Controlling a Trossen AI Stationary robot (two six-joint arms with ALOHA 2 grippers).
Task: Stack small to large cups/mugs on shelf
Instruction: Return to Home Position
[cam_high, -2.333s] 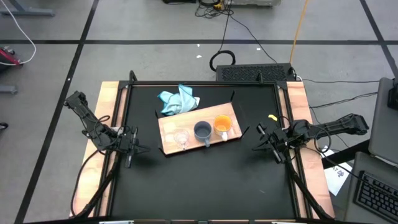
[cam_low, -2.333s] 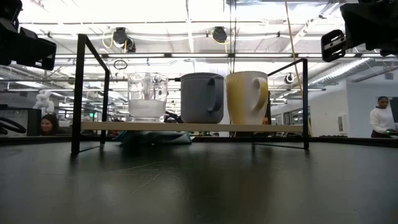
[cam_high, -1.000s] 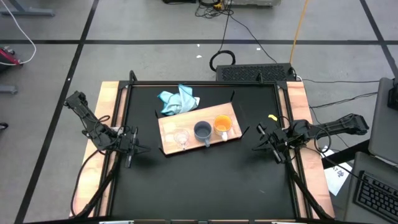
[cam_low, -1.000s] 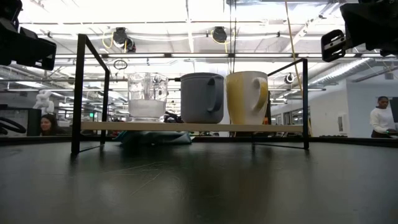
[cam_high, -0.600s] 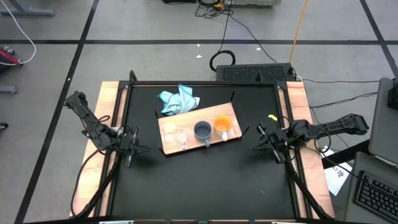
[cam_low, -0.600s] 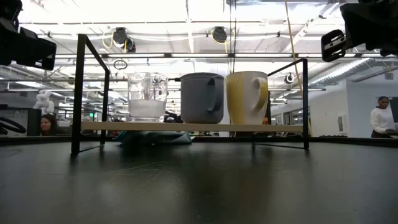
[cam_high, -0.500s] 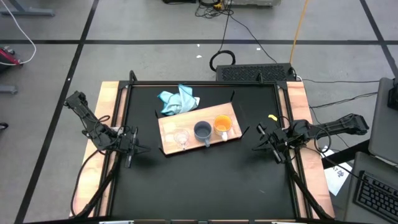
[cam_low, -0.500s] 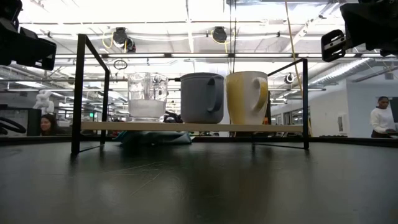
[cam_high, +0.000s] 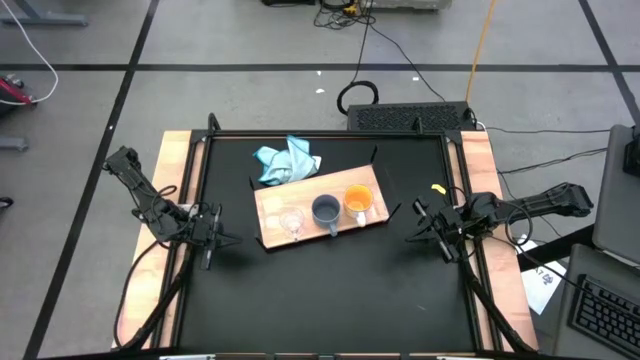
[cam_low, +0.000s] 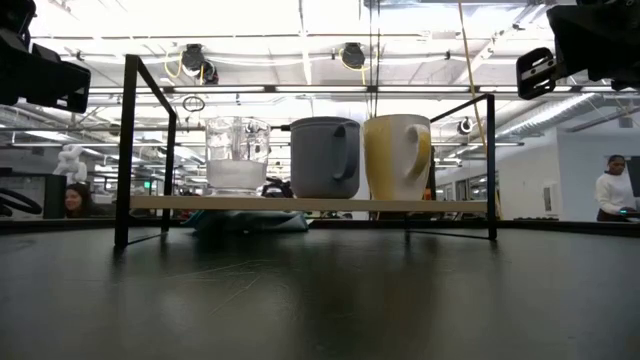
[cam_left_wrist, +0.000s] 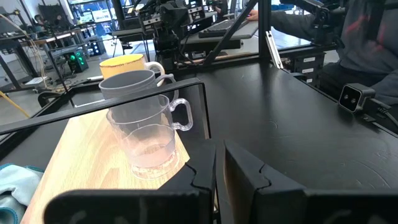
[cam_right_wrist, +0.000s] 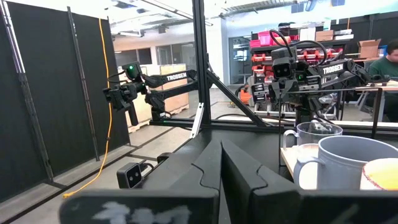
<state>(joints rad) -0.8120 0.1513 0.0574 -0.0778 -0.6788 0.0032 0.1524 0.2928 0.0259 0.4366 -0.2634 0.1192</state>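
Glass cup (cam_high: 291, 222), grey mug (cam_high: 325, 210), yellow mug (cam_high: 358, 201) stand in a row (small to large) on the shelf (cam_high: 275, 200), mid counter (cam_high: 330, 290). Left tool (cam_high: 222, 238) by counter's left edge, right tool (cam_high: 412, 237) by right edge, both w/ fingers together

A crumpled light blue cloth (cam_high: 288, 162) lies on the black tabletop (cam_high: 330, 290) near its far edge. A small yellow object (cam_high: 438, 188) sits by its right edge. Beyond the far edge lies a coiled black cable (cam_high: 357, 96).
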